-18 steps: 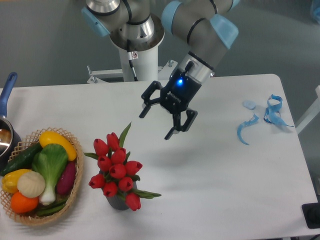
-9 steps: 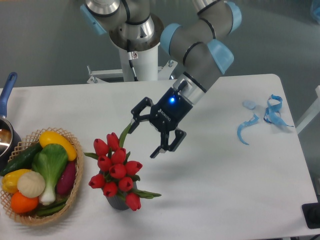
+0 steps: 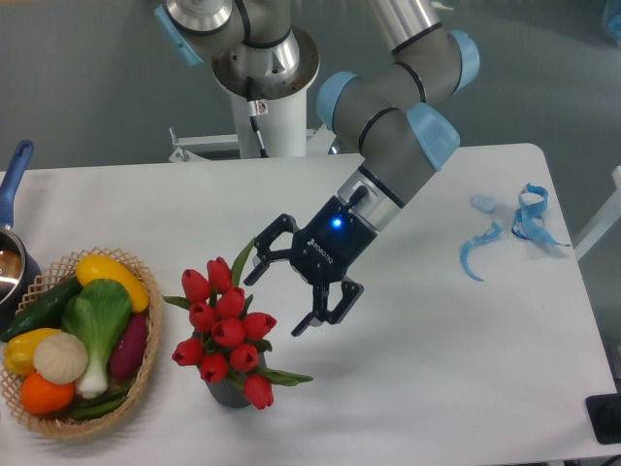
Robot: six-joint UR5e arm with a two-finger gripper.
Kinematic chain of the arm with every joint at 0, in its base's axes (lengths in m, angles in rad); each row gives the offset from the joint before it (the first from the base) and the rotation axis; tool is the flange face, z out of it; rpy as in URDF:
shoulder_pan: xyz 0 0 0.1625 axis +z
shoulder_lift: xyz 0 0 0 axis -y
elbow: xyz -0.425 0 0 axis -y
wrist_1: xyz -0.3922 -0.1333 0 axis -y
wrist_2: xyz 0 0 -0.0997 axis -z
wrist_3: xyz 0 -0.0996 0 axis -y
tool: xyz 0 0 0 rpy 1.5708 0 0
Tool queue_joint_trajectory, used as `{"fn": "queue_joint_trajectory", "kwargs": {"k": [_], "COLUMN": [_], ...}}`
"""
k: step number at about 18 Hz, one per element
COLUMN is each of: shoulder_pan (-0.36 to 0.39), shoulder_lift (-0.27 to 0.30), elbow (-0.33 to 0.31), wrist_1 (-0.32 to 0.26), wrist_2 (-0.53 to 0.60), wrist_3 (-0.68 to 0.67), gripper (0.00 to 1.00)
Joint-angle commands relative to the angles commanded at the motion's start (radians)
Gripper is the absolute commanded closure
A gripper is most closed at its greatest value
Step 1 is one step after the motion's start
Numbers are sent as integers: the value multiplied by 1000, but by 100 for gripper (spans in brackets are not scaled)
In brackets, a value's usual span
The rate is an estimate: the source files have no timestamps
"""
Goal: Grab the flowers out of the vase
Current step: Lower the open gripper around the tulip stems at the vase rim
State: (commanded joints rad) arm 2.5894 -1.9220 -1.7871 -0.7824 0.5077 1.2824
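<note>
The flowers (image 3: 226, 328), a bunch of red tulip buds with green leaves, stand in the vase (image 3: 229, 392), a small dark grey cylinder mostly hidden under the blooms, near the table's front left of centre. My gripper (image 3: 281, 299) is open, its black fingers spread, just right of and slightly above the upper blooms. It holds nothing, and one finger is close to the tall green leaf (image 3: 242, 260).
A wicker basket (image 3: 146, 374) of colourful vegetables sits at the front left. A pot with a blue handle (image 3: 12, 184) is at the left edge. Blue ribbon scraps (image 3: 514, 228) lie at the right of the white table (image 3: 437, 369).
My gripper has moved down and left from mid-table toward the flowers, staying open. The flowers and vase have not moved.
</note>
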Motion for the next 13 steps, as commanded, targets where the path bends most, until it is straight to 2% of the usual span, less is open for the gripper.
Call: {"fn": "queue_joint_trajectory", "kwargs": {"k": [13], "shoulder_pan": [-61], "shoulder_lift": [-45], "elbow": [20], "wrist_1": [19], "wrist_2": [2], "wrist_3": [-2], "gripper": [0]}}
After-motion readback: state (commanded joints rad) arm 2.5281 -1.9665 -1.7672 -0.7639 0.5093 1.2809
